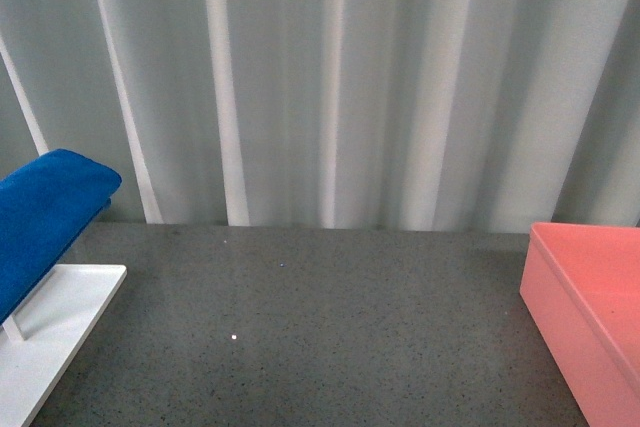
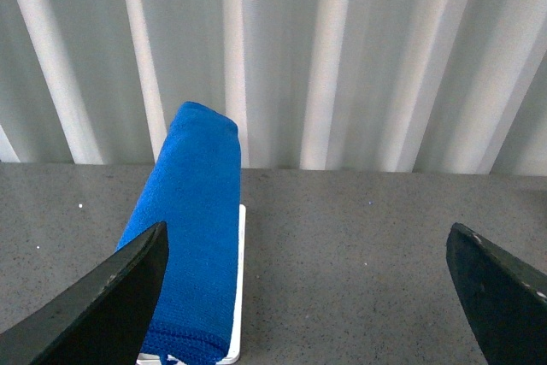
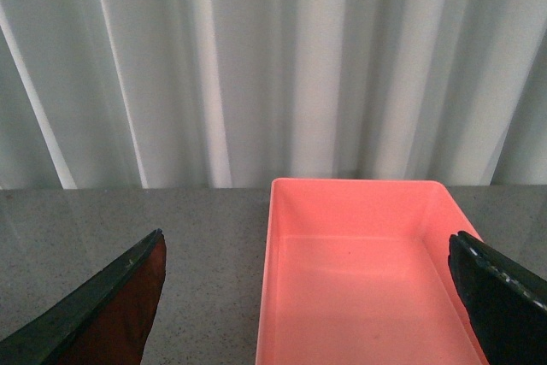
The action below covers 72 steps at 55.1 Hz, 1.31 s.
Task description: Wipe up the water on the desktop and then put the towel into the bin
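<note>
A pale, vertically pleated curtain is being shown behind the whole scene. Below it, the desk is being presented as a dark grey, finely speckled slab spanning the front view.

The bin is being carried at the right side of the desk. It is being seen as a salmon-pink rectangular box with straight low walls and smooth plastic faces.

The towel is being held up at the left side of the desk, well apart from the bin. It is being supported clear of a white rack base, tilted, with its far end higher. In the left wrist view it is being rendered as a long folded strip of bright royal-blue, fuzzy, fine-textured cloth with a rounded far end and a stitched near edge.

The left jaws are being kept spread wide, gripping nothing, with the towel lying beyond them, close to one finger. The right jaws are being kept spread wide, also gripping nothing, with the bin framed beyond them.

A small bright speck is being displayed on the desk; whether it is water cannot be told.
</note>
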Each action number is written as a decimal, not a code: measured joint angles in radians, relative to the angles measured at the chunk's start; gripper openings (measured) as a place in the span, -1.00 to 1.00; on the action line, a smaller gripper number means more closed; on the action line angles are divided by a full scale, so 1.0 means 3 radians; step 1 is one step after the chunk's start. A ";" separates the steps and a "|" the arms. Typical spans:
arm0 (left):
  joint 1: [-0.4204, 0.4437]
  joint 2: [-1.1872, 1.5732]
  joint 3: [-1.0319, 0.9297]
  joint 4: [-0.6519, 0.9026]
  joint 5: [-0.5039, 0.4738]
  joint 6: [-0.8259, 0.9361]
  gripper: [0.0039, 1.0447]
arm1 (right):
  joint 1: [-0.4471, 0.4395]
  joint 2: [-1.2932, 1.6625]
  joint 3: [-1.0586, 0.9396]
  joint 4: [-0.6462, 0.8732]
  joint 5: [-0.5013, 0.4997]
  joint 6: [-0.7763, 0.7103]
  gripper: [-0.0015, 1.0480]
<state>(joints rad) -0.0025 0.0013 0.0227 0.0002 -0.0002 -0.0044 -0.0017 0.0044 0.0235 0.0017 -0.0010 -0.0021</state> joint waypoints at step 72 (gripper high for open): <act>0.0000 0.0000 0.0000 0.0000 0.0000 0.0000 0.88 | 0.0000 0.0000 0.0000 0.0000 0.0000 0.0000 0.87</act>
<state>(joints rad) -0.0025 0.0013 0.0227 0.0002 -0.0002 -0.0044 -0.0017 0.0044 0.0235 0.0017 -0.0010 -0.0021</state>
